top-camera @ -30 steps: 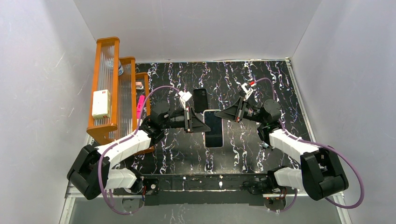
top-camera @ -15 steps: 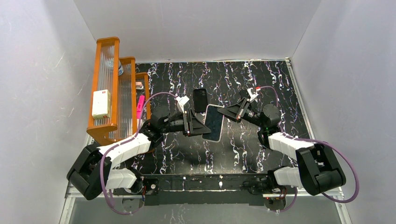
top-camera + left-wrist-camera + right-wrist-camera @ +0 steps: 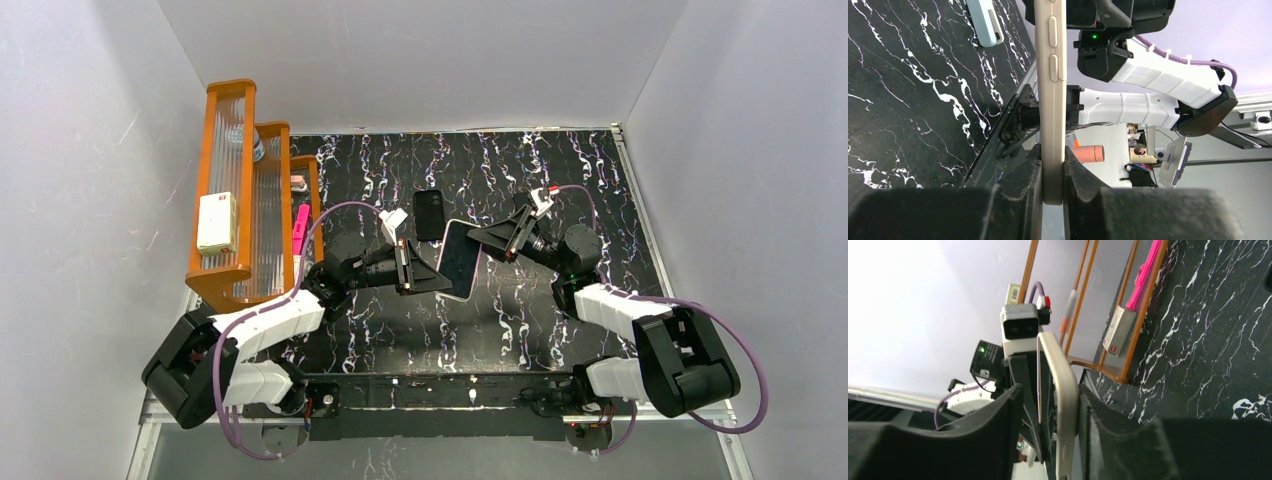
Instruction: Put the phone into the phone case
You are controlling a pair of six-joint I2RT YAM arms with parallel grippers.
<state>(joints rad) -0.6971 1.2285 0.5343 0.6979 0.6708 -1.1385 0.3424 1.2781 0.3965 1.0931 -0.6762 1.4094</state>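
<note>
Two grippers met at the phone case (image 3: 1052, 100), which was held about flat above the middle of the table (image 3: 520, 330). The phone (image 3: 458, 258) showed as dark glass inside its pale rim. The left gripper (image 3: 1052, 165) pinched the case's near left edge tightly. The right gripper (image 3: 1050, 400) straddled the far right edge with its jaws slightly spread, leaving a gap on the screen side. To seat the phone well, the left should probably hold steady while the right squeezes glass and back together, corner by corner, clear of the side buttons. Whether every corner had snapped in could not be told, because both wrist views showed the case edge-on with its ends cut off.
</note>
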